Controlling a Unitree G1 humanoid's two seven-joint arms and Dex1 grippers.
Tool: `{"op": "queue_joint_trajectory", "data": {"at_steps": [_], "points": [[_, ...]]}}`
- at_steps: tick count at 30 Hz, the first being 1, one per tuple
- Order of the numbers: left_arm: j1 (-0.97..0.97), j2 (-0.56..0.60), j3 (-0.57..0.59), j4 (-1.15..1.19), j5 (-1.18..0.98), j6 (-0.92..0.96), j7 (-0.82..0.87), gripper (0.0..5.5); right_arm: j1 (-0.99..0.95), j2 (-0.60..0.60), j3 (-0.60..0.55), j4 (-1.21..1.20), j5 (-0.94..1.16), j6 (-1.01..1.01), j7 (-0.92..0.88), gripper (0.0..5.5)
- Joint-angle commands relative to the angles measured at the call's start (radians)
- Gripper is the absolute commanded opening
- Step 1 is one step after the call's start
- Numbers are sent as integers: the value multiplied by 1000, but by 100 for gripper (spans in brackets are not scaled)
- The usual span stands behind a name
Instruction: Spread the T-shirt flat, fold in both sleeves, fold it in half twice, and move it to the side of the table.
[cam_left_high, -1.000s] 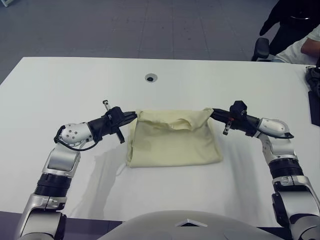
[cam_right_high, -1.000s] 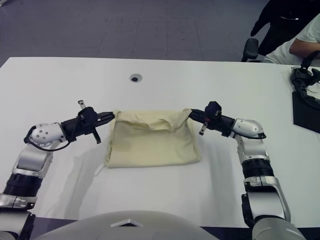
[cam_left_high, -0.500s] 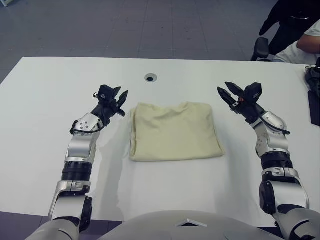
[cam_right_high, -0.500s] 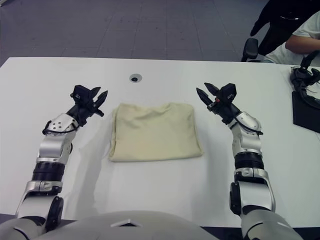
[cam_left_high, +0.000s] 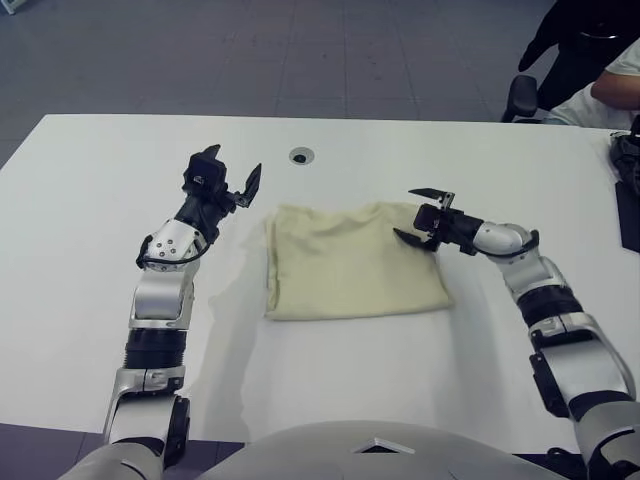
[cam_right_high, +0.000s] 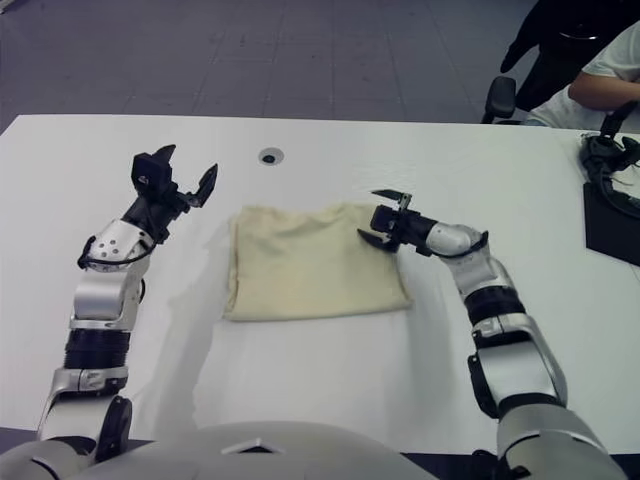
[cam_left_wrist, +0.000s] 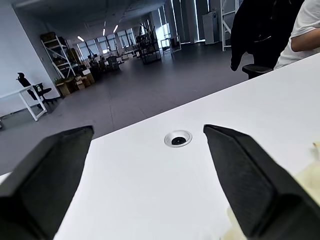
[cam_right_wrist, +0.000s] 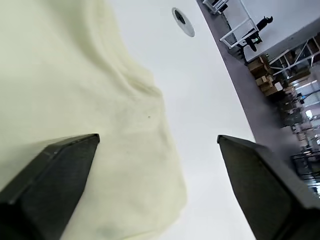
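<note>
1. T-shirt (cam_left_high: 355, 262): folded into a compact, oblong pad, flat on the middle of the white desk (cam_left_high: 90, 210).
2. Right hand (cam_left_high: 404, 212): at the pad's far right corner, fingers apart. One finger sits over the cloth's right edge, the other beyond the far edge. Contact with the cloth can't be made out.
3. Left hand (cam_left_high: 234, 168): up off the desk, near the pad's far left corner but apart from the cloth, fingers spread wide.
4. Edges: the pad's near edge and both side edges lie fairly straight.
5. Room: wide bare desk to the left. To the right, bare surface up to the dark gear (cam_right_high: 612, 185) at the desk's edge. Cable hole (cam_left_high: 301, 155) lies beyond the far edge.
6. Pose: right forearm low, pointing inward at the pad. Left forearm angled upward and away from the body.
</note>
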Motion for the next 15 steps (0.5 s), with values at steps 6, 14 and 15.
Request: {"op": "queue_joint_trajectory", "data": {"at_steps": [6, 14, 15], "points": [[127, 40, -5, -247, 54, 35, 8, 539, 111, -339, 102, -94, -139, 1, 132, 540], [184, 30, -53, -359, 103, 35, 4, 539, 473, -487, 58, -808, 319, 135, 461, 540], [184, 29, -61, -361, 108, 35, 2, 539, 486, -469, 64, -839, 320, 147, 462, 540]]}}
